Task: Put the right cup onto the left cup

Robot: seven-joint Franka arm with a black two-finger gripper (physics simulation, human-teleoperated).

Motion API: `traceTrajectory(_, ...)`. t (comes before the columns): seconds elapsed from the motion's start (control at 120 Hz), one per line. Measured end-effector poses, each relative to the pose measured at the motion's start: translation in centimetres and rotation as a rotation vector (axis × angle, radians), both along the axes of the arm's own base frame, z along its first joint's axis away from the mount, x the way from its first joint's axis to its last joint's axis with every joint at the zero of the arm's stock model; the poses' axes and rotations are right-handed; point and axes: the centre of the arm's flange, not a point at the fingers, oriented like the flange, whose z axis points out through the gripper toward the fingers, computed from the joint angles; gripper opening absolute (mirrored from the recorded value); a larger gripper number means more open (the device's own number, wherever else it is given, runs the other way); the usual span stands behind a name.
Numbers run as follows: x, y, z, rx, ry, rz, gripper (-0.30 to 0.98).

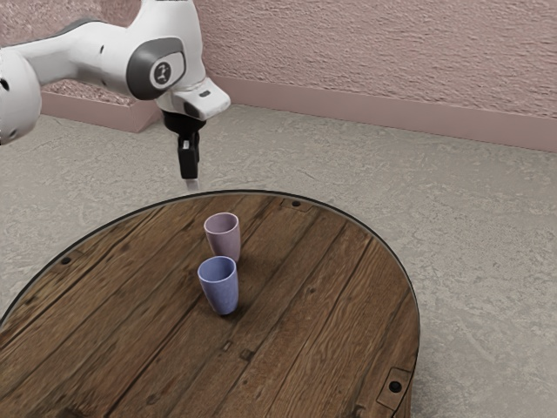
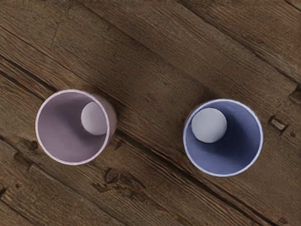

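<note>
My gripper (image 1: 192, 184) hangs high above the table in the exterior view, higher than both cups and touching neither. A mauve cup (image 1: 224, 240) stands upright on the wooden table, and a blue cup (image 1: 219, 288) stands upright nearer to that camera, partly overlapping it in the picture. From above, the wrist view has the mauve cup (image 2: 59, 129) and the blue cup (image 2: 235, 153) apart, mouths up, pale round bottoms visible inside. Whether the gripper is open or shut cannot be made out.
The round table (image 1: 322, 305) has a dark rim and plank grooves, with wood around both cups. Grey floor (image 1: 487, 261) surrounds it, and a pink textured wall (image 1: 392, 52) stands behind.
</note>
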Motion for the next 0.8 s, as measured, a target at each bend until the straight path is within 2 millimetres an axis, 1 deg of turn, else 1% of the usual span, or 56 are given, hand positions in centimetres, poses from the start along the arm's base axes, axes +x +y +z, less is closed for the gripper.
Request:
traceTrajectory(0.067,-0.2,-1.3,-1.5,-0.004,0.004,-0.017,0.69)
traceTrajectory(0.142,-1.1,-3.3,-4.2,-0.008,0.020,-0.043,0.69)
traceTrajectory(0.175,-1.7,-3.9,-5.8,-0.008,0.035,-0.049,0.69)
traceTrajectory(0.275,-3.3,-5.2,-10.2,-0.003,0.067,-0.055,0.69)
traceTrajectory(0.325,-3.7,-5.5,-11.8,0.002,0.073,-0.052,0.69)
traceTrajectory(0.425,-4.5,-5.5,-14.1,0.015,0.076,-0.041,0.69)
traceTrajectory(0.592,-5.0,-5.6,-17.0,0.031,0.077,-0.015,0.69)
traceTrajectory(0.758,-6.2,-7.3,-18.7,0.051,0.079,-0.021,0.69)
traceTrajectory(0.8,-6.4,-7.4,-19.1,0.055,0.080,-0.016,0.65)
